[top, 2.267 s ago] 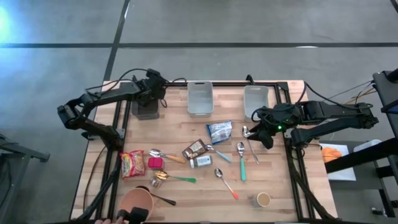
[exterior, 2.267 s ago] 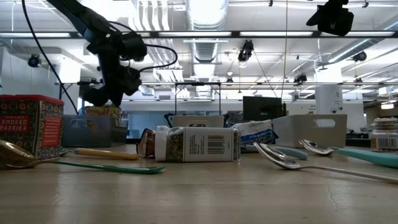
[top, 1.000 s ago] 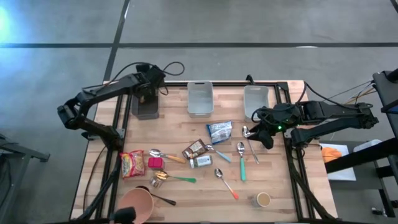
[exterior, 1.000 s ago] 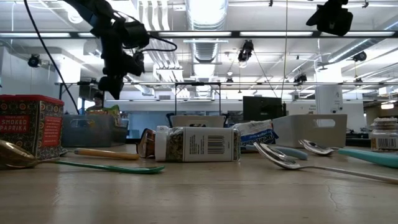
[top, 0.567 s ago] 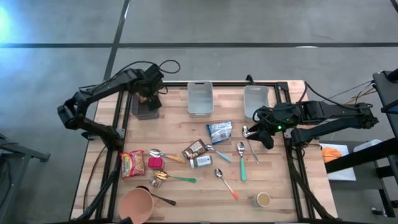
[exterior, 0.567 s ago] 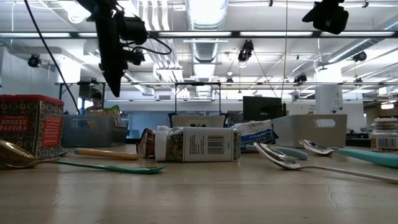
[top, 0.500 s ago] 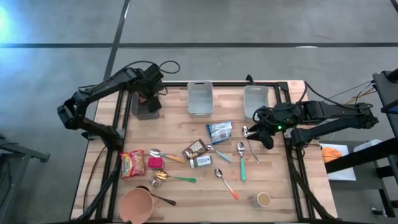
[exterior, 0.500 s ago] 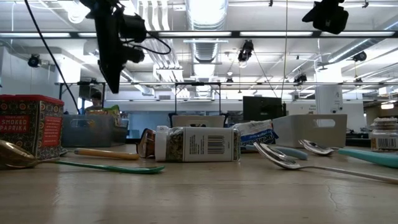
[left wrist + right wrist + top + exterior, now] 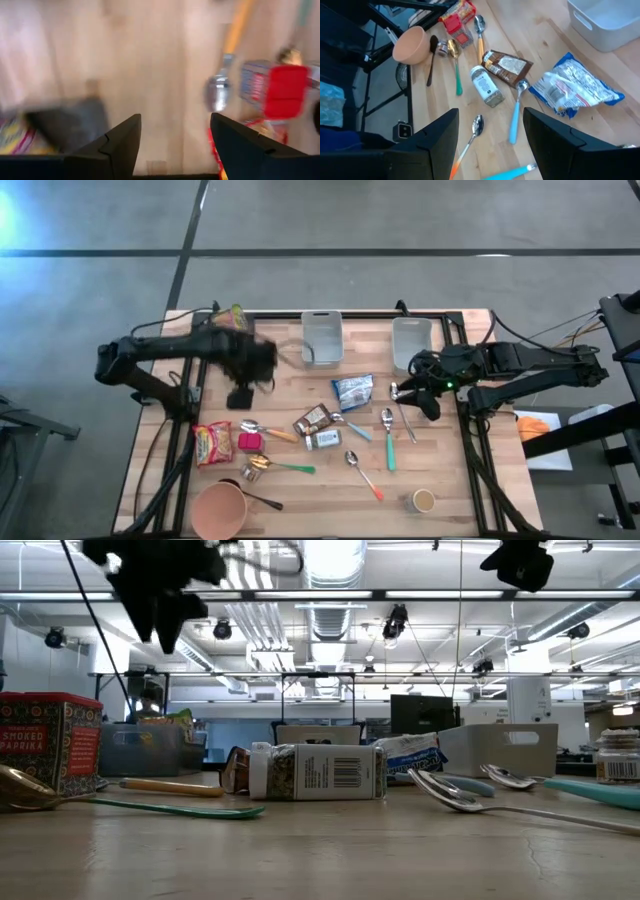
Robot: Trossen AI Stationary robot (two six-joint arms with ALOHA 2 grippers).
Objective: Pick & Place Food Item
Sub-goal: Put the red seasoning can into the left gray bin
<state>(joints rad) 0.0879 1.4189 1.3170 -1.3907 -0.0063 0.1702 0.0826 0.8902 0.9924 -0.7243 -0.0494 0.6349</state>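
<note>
step: reach for next food item | red snack bag [image 9: 213, 444] lies at near-left of bench [image 9: 430, 470] | left gripper [image 9: 243, 395] above bench mid-left, jaws apart, empty | next: descend, centre, close | right gripper [image 9: 398, 392] idle over spoons, jaws apart, empty | grey bin [image 9: 321, 338] at far edge.

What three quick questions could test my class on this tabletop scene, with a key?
1. True or false: the blue-and-white packet lies inside one of the white bins.
2. Which colour is the bowl? A orange-pink, B blue, C green.
3. Fill in: the left gripper and the right gripper are both ____, with nothing between their fingers.

Key: 1 false, it lies on the bare table; 2 A; 3 open.
</note>
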